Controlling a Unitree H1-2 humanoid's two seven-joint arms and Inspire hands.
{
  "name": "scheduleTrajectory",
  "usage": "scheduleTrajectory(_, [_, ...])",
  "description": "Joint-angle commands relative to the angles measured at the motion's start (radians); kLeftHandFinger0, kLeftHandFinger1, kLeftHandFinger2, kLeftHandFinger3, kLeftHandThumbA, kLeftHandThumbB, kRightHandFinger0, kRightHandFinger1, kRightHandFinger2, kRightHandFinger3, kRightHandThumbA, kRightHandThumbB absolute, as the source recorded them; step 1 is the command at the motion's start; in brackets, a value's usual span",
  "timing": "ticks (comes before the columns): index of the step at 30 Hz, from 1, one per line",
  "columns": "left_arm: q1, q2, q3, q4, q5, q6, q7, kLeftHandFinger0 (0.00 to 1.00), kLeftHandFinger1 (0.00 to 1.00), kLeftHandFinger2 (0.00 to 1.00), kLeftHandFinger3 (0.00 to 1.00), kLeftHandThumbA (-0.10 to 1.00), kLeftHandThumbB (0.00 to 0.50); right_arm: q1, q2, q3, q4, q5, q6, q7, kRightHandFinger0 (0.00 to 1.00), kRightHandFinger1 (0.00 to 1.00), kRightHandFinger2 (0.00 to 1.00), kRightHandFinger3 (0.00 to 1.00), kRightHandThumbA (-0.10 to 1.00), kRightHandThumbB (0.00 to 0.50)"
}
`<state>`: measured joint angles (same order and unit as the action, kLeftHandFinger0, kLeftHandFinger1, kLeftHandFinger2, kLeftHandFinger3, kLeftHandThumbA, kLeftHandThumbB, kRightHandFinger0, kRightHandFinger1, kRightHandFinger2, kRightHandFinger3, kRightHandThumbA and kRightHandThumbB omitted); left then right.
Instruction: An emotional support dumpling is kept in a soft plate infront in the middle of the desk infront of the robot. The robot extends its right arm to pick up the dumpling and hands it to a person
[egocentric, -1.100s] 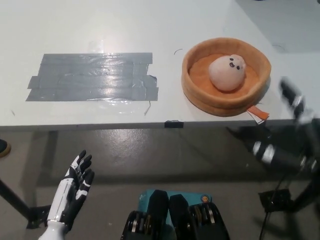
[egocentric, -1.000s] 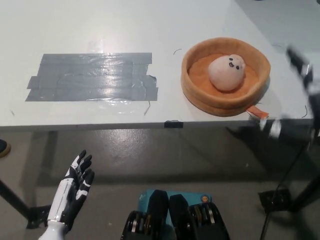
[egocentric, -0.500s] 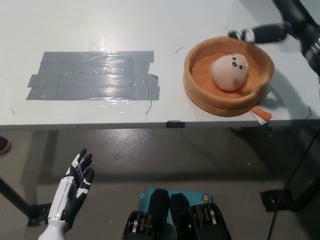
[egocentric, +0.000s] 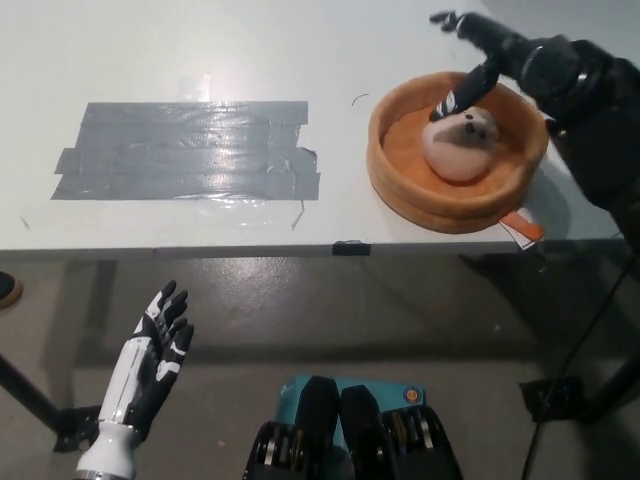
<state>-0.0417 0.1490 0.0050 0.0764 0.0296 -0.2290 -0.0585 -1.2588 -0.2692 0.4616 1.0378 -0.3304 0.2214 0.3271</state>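
Nearest the camera, the white left hand (egocentric: 150, 365) is being held below the front edge of the white desk (egocentric: 300, 60), out over the grey floor (egocentric: 300, 300), with its fingers spread apart and nothing in its grasp.

On the desk's left half, a wide patch of overlapping grey duct tape strips (egocentric: 185, 150) is being shown stuck flat to the surface, close to the front edge.

Toward the front right corner, a round, soft orange plush plate with a raised padded rim (egocentric: 400, 175) is being carried by the desk, and an orange and white tag (egocentric: 525, 228) is lying just beside the rim on the near side. Inside the plate, a pale pink plush dumpling with a small stitched face (egocentric: 455, 150) is sitting near the middle.

Farther back, the black right hand (egocentric: 490, 60) is being held over the plate's far rim, the arm coming in from the right edge. Its fingers are spread; one is angled down to the dumpling's top and seems to be touching it, though contact cannot be confirmed. Nothing is being gripped.
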Motion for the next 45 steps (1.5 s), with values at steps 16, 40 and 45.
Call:
scheduleTrajectory(16, [-0.021,0.013,0.004,-0.020,0.003,-0.033,-0.005,1.00,1.00,1.00,1.00,0.82,0.312,-0.051,0.040,0.032,0.232,-0.062,-0.073,0.015,1.00,1.00,1.00,1.00,1.00,0.474])
scheduleTrajectory(40, [-0.037,0.016,0.006,-0.010,-0.003,-0.035,-0.009,1.00,1.00,1.00,1.00,0.84,0.324,-0.006,0.062,0.118,0.300,-0.153,-0.132,0.018,0.49,0.64,0.74,0.99,-0.06,0.257])
scheduleTrajectory(45, [-0.045,0.017,0.010,-0.008,-0.012,-0.040,-0.012,1.00,1.00,1.00,1.00,0.81,0.317,0.036,0.052,0.094,0.305,-0.143,-0.169,-0.111,0.10,0.45,0.65,0.93,-0.10,0.151])
